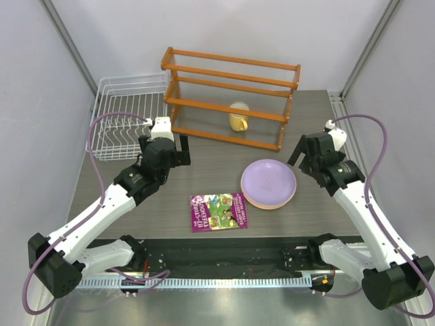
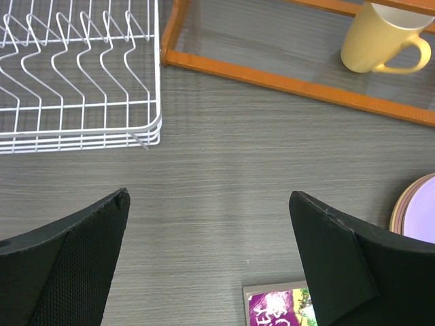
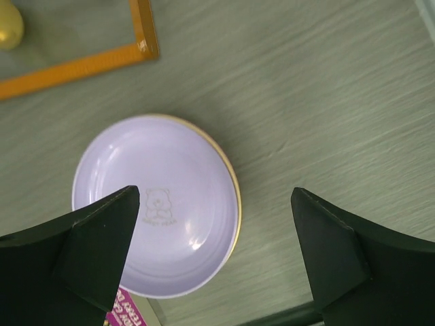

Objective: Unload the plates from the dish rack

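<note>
Glossy plastic plate (image 3: 194, 176), wire rack (image 2: 81, 141), matt woodgrain table (image 2: 224, 183)

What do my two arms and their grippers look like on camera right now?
The left arm and right arm have white links and black joints; a purple cable loops along each. The left gripper and right gripper each have two broad black wedge-shaped fingers.

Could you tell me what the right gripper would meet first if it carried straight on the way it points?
Most likely the lavender plate: the open right gripper aims at it near its rim. Depth is unclear, so it could just miss onto the table.
</note>
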Controlling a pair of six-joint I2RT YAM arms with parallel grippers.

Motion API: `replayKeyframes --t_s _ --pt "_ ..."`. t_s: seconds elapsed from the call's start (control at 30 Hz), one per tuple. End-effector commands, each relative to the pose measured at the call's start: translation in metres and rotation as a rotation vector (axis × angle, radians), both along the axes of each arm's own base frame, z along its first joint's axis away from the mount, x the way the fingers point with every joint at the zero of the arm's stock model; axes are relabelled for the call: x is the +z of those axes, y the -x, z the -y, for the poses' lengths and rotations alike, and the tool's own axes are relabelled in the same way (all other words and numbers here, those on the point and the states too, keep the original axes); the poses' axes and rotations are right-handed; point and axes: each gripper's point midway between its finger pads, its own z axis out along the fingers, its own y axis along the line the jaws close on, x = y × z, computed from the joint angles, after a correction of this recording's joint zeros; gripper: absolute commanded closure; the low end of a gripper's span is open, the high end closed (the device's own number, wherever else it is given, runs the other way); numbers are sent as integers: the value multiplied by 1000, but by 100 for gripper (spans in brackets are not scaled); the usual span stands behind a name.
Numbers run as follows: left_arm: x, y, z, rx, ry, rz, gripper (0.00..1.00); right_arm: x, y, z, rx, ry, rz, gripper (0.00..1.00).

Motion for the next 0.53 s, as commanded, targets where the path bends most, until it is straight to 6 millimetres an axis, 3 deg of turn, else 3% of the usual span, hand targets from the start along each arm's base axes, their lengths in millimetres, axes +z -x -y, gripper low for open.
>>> replayKeyframes --t_s 0.0,0.33,0.5 --pt "25 -6 -4 54 43 58 0 46 -11 29 -106 98 170 1" --pt "37 -5 -22 132 31 118 1 74 -26 48 -174 176 363 0" --pt "42 -5 -25 141 24 138 0 71 -31 51 -148 239 399 0"
